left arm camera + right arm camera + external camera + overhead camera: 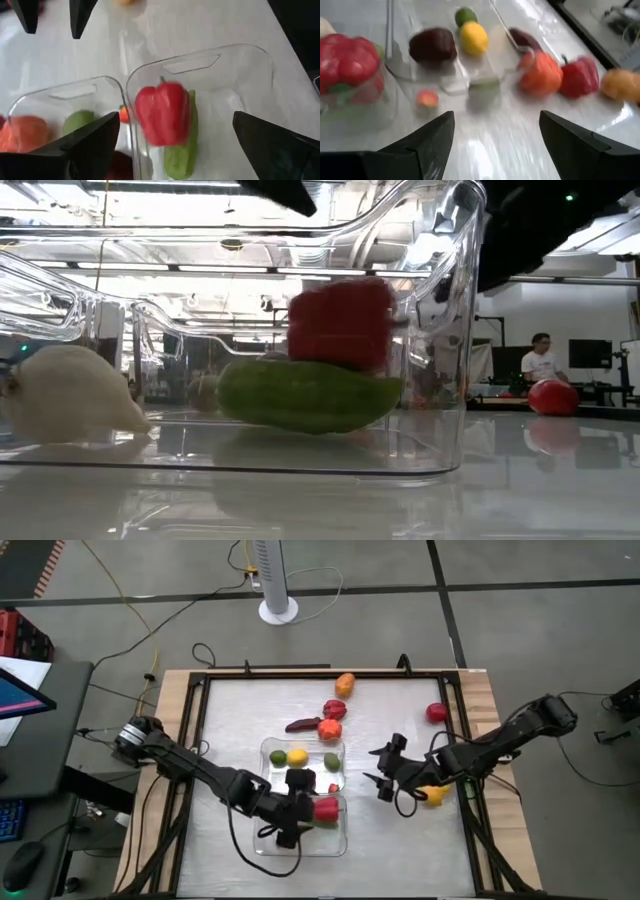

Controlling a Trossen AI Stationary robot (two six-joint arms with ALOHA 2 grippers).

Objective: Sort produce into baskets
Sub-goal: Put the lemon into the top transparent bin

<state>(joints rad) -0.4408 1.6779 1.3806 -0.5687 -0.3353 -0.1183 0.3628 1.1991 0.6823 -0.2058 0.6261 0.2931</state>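
High view | left gripper (300, 808) is spread wide over near basket (262, 840), red pepper (325, 807) judged released | right gripper (385, 772) is parted, empty, right of baskets

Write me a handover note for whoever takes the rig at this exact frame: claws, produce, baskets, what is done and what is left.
Left claw: open above the near basket, with the red pepper released below it, on the green cucumber.
Right claw: open, empty, over bare table right of the baskets.
Far basket: holds a yellow lemon, a lime and a dark purple piece.
Left on the table: orange piece, two red peppers, dark eggplant, red tomato, yellow piece under the right arm.
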